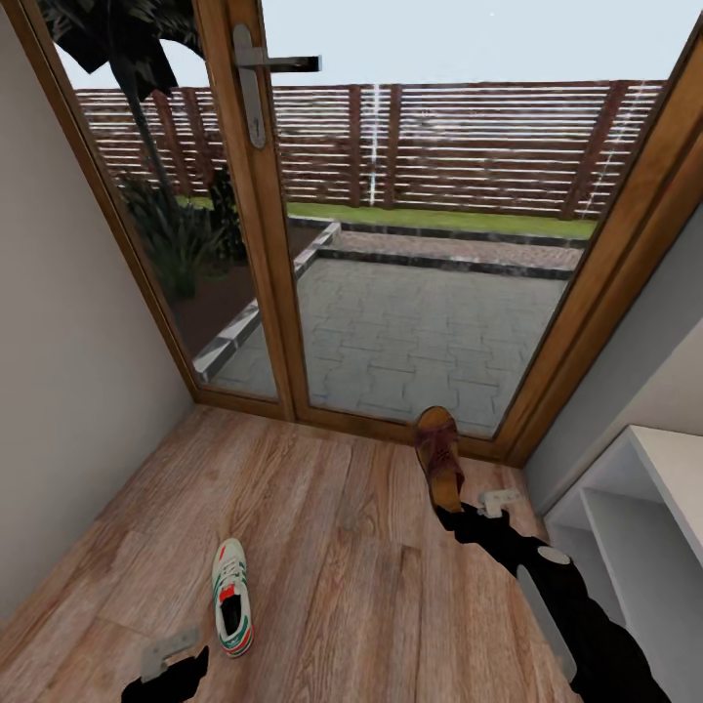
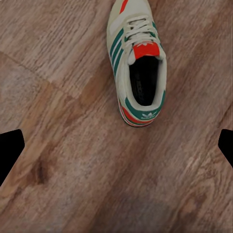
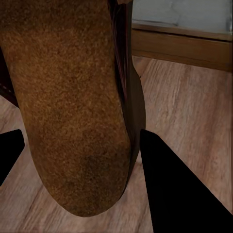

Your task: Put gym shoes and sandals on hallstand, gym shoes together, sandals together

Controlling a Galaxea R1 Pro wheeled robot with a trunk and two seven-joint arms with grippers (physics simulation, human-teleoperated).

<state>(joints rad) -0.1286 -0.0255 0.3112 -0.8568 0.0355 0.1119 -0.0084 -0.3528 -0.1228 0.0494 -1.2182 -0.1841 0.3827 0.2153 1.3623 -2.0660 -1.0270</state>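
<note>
Right tool (image 1: pixel 459 508) grips the heel of a brown sandal (image 1: pixel 439 454), its fingers (image 3: pixel 170 194) pressed on both sides of the tan footbed; the sandal's toe points toward the far glass door (image 1: pixel 410 293). Left of it, a white gym shoe (image 1: pixel 232 596) lies on the wooden floor (image 1: pixel 332 586), just beside the wide-open left tool (image 1: pixel 171 664). On the right stands the pale grey shoe rack (image 1: pixel 644 527).
</note>
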